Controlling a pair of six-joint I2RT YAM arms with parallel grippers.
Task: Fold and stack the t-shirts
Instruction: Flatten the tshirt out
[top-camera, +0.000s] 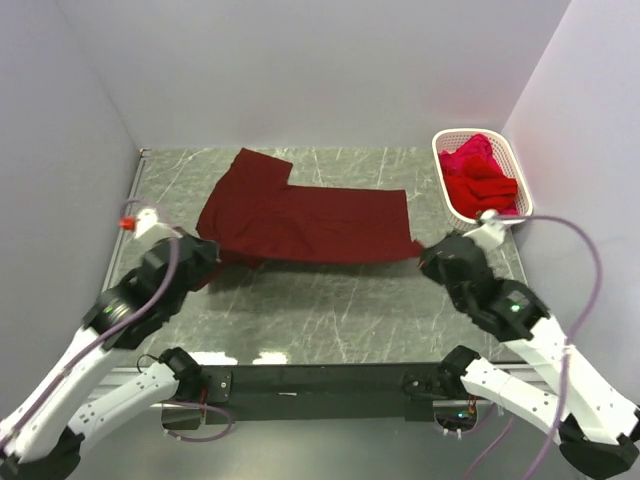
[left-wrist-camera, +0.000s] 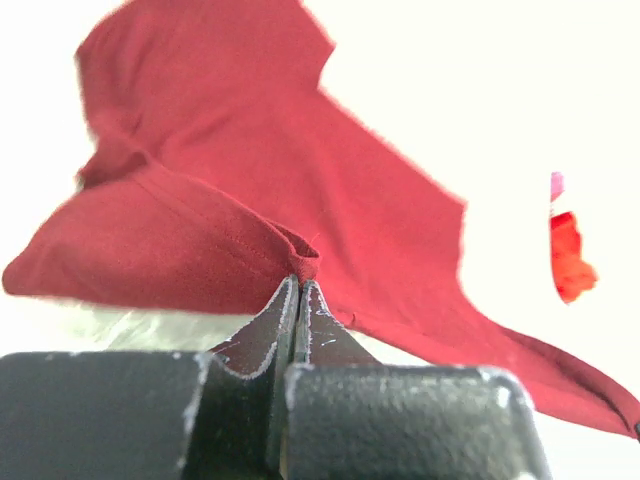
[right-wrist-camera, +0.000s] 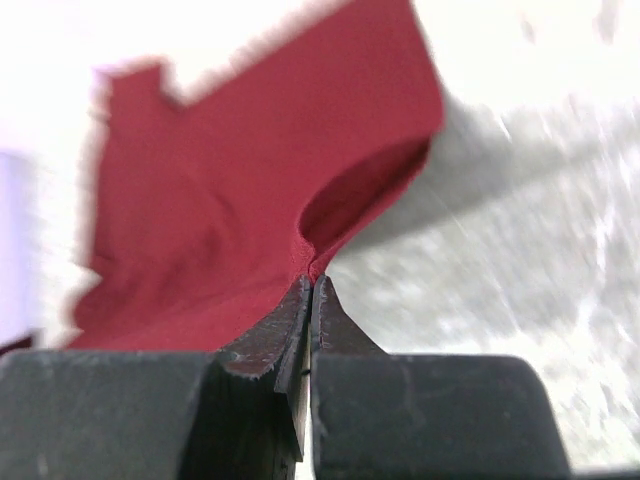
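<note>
A dark maroon t-shirt (top-camera: 300, 218) lies spread across the back half of the marble table, one sleeve pointing to the back wall. My left gripper (top-camera: 207, 258) is shut on its near left edge; the left wrist view shows a pinched fold of the maroon t-shirt (left-wrist-camera: 300, 180) between the closed tips of my left gripper (left-wrist-camera: 301, 283). My right gripper (top-camera: 424, 255) is shut on its near right corner, seen in the right wrist view as the maroon t-shirt (right-wrist-camera: 230, 210) caught by the closed tips of my right gripper (right-wrist-camera: 312, 283). Brighter red t-shirts (top-camera: 478, 175) fill the basket.
A white slotted plastic basket (top-camera: 446, 196) stands at the back right corner of the table against the wall. White walls close in the left, back and right. Bare marble table (top-camera: 330, 310) lies between the shirt and the arm bases.
</note>
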